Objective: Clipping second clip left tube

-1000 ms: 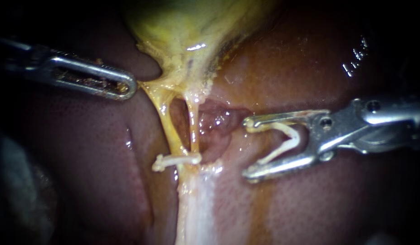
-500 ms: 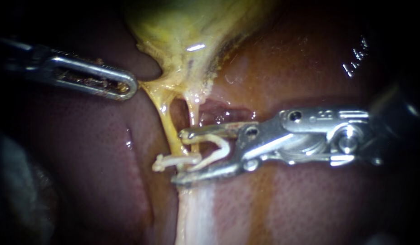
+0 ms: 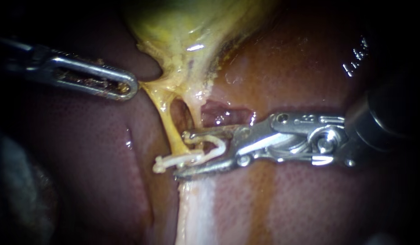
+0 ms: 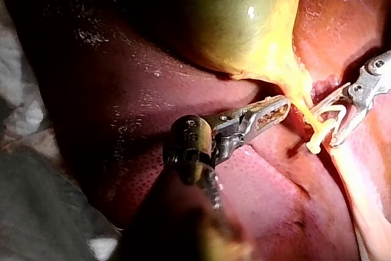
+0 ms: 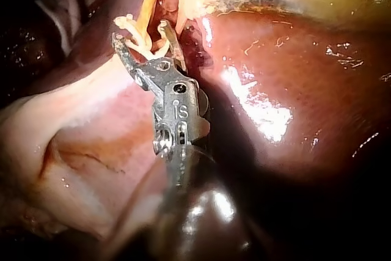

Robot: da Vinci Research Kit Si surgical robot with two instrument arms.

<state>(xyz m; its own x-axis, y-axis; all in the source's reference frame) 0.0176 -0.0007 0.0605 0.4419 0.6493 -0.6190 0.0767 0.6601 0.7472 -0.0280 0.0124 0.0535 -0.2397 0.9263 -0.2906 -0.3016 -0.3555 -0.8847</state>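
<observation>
The right instrument (image 3: 180, 154) has slid in from the right since a second ago. It now sits at the tubes, and its pincer has closed partway. The pincer is narrow and holds the new clip (image 3: 217, 146), a white bent piece that is not squeezed flat yet. The left tube (image 3: 166, 120) is the yellow string that runs down from the gallbladder (image 3: 187, 27). The pincer's tips reach just beside it, one above and one below the old clip (image 3: 166, 161), which lies across both tubes. The new clip looks like it touches the old one. The left instrument (image 3: 129, 86) stays up at the side, and its pincer seems to pinch the yellow edge of the gallbladder.

I think a few things could go wrong. The new clip could land on top of the old clip and not close well. The tips may not go all the way past the left tube, so the clip could grab only the right tube (image 3: 195, 115). A tip could also poke the liver (image 3: 300, 68) behind.

I see no label or writing that I can read on the tissue.
</observation>
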